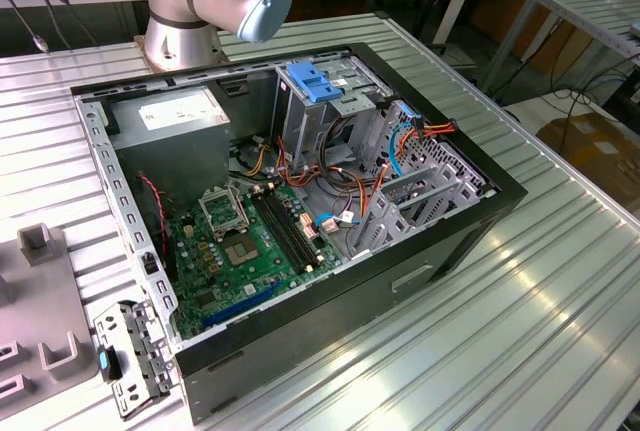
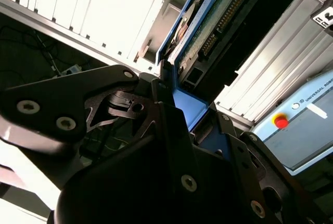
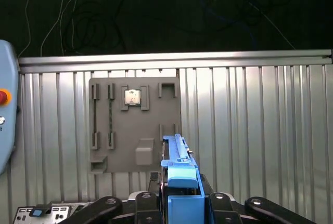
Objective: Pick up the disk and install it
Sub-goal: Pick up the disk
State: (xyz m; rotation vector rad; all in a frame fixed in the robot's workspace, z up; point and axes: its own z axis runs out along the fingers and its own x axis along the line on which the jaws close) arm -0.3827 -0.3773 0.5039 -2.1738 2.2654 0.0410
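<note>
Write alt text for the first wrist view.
The gripper is shut on the disk, seen edge-on with its blue rail toward the camera, over a ribbed metal table. On the table lies a grey fixture plate with a small square chip seated in one slot.

Open computer case (image 1: 300, 211) laid on ribbed table (image 1: 560, 331); motherboard (image 1: 240, 251) exposed; blue bracket (image 1: 315, 81) seated atop drive cage (image 1: 340, 116); arm base (image 1: 180, 46) mounted near case.
</note>
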